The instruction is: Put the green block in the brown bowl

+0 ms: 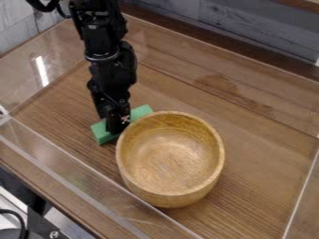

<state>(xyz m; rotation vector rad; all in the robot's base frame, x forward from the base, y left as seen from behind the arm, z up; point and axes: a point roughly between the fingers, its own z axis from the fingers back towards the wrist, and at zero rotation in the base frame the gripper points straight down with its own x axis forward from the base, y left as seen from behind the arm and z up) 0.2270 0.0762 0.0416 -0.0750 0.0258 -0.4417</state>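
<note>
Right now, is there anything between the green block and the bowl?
Nothing: in the camera view the block lies right against the bowl rim, with no gap visible.

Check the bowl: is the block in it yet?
Out. The bowl is empty; the block lies flat on the table beside its rim, under the gripper.

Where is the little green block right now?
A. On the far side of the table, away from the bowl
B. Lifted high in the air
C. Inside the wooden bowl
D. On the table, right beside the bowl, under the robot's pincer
D. The green block lies flat on the wooden table just left of the bowl, with the pincer down on it; the bowl is empty.
</note>
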